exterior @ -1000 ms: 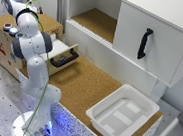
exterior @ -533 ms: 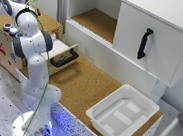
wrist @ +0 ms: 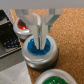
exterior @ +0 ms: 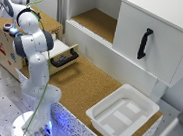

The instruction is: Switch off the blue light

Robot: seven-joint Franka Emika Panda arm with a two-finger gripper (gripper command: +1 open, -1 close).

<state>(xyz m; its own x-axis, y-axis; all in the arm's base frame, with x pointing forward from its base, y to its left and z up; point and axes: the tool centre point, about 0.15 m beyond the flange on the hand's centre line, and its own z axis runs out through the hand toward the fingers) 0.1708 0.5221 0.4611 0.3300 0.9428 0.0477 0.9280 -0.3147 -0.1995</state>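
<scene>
A: Entry — carrying surface?
B: Cork-topped worktop (exterior: pixel 85 87), brown, speckled front edge. A white tray (exterior: pixel 122 114) sits at its near corner toward the exterior view's right.

A: Elsewhere on it?
B: A white cabinet (exterior: pixel 143 36) with a black handle (exterior: pixel 144 43) along the far edge; a wooden box (exterior: pixel 12 58) at the left edge, with an open drawer (exterior: pixel 62 55).

A: On the box top?
B: Three round buttons: blue light (wrist: pixel 41 50), red-capped button (wrist: pixel 22 26), green-capped button (wrist: pixel 62 79). Wrist view shows them close together.
</scene>
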